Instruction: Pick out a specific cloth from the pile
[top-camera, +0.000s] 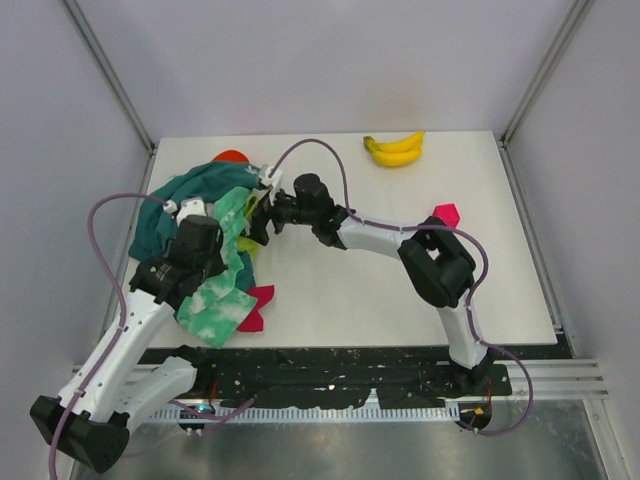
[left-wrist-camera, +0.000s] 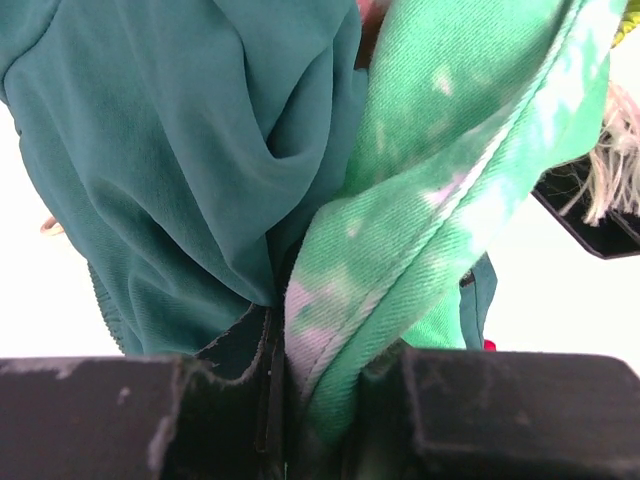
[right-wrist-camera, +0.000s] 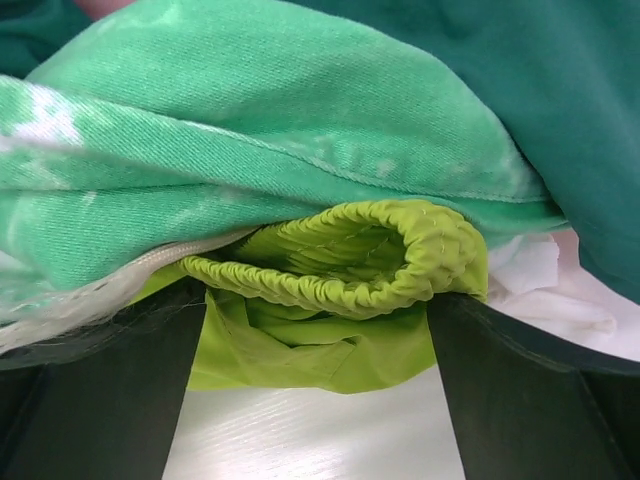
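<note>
Under the tie-dye cloth clamped in left fingers, lime cloth peeks half-hidden between spread right fingers.

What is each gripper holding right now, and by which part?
The left gripper is shut on the mint-and-white tie-dye cloth, pinching its folded seamed edge. The right gripper holds nothing: it stands open around the gathered hem of the lime-green cloth.
</note>
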